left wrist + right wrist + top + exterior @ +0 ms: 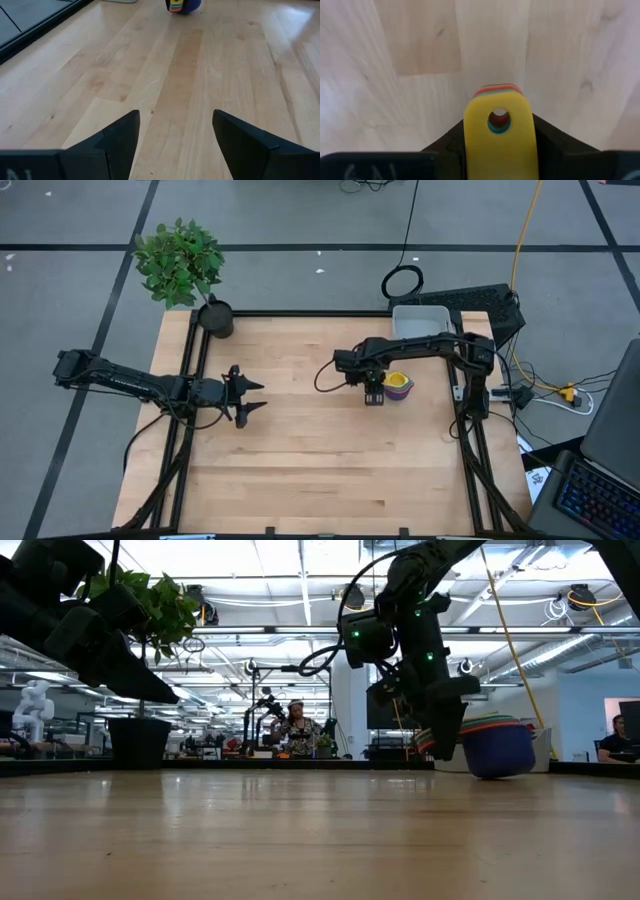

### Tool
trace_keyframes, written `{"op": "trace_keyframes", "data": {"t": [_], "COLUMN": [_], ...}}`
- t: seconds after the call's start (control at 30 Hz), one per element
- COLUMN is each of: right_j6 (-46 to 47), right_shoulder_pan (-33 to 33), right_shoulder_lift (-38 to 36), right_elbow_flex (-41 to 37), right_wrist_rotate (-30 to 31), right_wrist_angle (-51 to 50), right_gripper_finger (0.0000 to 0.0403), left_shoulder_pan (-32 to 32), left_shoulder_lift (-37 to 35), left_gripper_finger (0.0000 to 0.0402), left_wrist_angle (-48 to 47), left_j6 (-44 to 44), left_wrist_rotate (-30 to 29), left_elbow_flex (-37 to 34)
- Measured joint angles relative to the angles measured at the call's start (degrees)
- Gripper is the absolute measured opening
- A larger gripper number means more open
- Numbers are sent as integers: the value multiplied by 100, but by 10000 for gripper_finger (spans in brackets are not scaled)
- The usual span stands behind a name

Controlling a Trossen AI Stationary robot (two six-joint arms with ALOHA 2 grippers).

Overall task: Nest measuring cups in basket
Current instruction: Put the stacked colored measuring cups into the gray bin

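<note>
1. Right gripper is clamped on the stacked handles of the measuring cups; my wrist camera shows the yellow handle pinched between both fingers, with red and orange edges peeking behind it.
2. I see the nested stack sitting right of table centre, its blue outer cup at the tabletop (whether it touches or hangs just clear, I cannot tell).
3. My basket sits at the far edge of the table, near the stack but apart from it.
4. Left gripper hovers with fingers spread wide, well apart from the cups.
5. I note a potted plant at the far left corner.
</note>
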Motion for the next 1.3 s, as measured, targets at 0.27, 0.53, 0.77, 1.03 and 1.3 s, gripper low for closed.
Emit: {"op": "trace_keyframes", "data": {"t": [0.27, 0.53, 0.77, 1.03, 1.3], "right_j6": [-100, -95, -506, -1608, -2010], "right_shoulder_pan": [52, -384, -1195, -2113, -2535], "right_shoulder_lift": [-216, -1061, -1641, -1763, -1744], "right_elbow_flex": [338, 413, 413, 410, 410], "right_wrist_rotate": [730, 1540, 2200, 2221, 2270], "right_wrist_angle": [-663, -1028, -869, -450, -223], "right_gripper_finger": [118, 115, 109, 17, 17], "left_shoulder_pan": [1, 2, 1, 2, 2], "left_shoulder_lift": [0, 0, 0, 0, 0], "left_gripper_finger": [255, 255, 255, 255, 255], "left_wrist_angle": [2, 8, 19, 45, 67], "left_j6": [-39, -41, -44, -48, -102], "left_wrist_rotate": [1, 0, 0, -37, -42], "left_elbow_flex": [0, 0, 0, 0, 0]}}
